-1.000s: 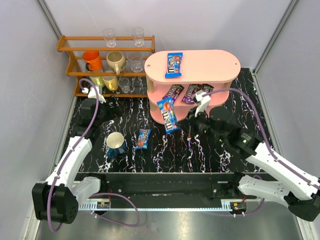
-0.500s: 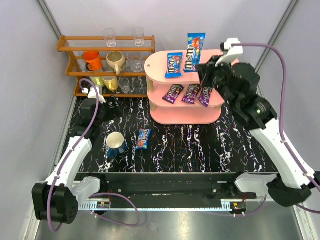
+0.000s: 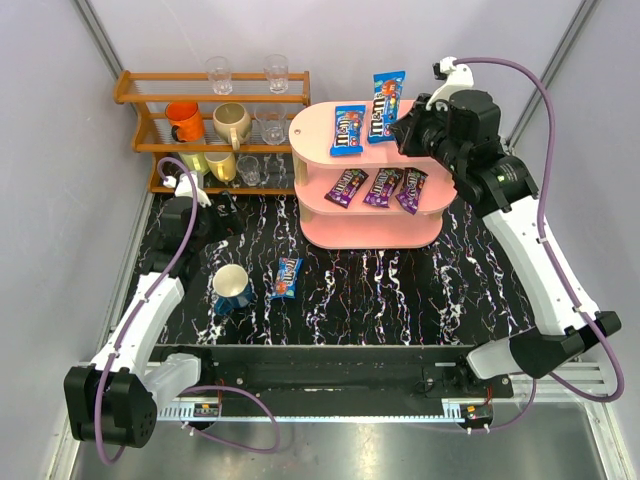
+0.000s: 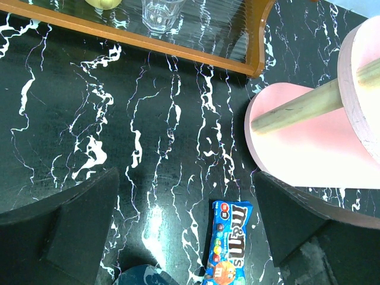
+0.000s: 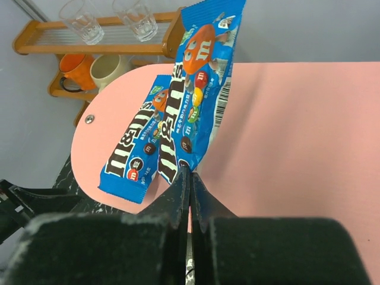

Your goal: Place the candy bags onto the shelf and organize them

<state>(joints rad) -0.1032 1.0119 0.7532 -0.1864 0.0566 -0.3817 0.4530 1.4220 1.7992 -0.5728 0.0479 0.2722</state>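
The right gripper (image 5: 189, 178) pinched 1 blue candy bag (image 5: 200, 83) by its bottom end, upright over the top board of the shelf (image 5: 291, 136), just right of the flat blue bag (image 5: 133, 151) near the left end (long axes nearly parallel); left gripper (image 4: 187, 219) gaped idle.

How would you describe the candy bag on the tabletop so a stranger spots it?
Find the pale pink three-tier shelf, then look at the black marbled table before its left end. Beside a dark blue mug lies a blue candy bag, the only bag down on the table.
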